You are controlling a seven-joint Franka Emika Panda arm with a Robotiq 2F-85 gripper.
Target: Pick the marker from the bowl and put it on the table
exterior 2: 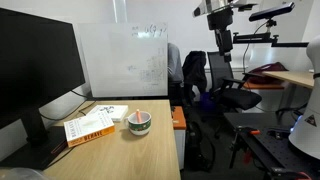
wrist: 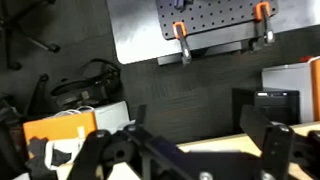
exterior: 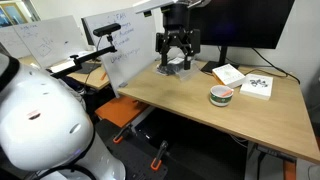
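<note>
The bowl [exterior: 221, 95] is small and pale with a dark band, and stands on the tan table [exterior: 180, 105] in front of the books. It also shows in an exterior view [exterior 2: 139, 124]. The marker [exterior 2: 137, 116] is a short reddish stick that leans inside the bowl. My gripper [exterior: 177, 62] hangs open and empty above the floor just off the table's edge, well apart from the bowl; it is seen high up in an exterior view [exterior 2: 222, 52]. In the wrist view my gripper's [wrist: 194, 112] jaws are spread over dark floor and a strip of table edge [wrist: 225, 145]. The bowl is out of the wrist view.
Two books [exterior: 228, 73] [exterior: 257, 86] lie behind the bowl, and one has an orange cover [exterior 2: 90, 128]. A dark monitor [exterior: 245, 25] stands at the table's back. A whiteboard [exterior: 120, 55] leans by the table's end. Office chairs [exterior 2: 215, 85] stand beyond.
</note>
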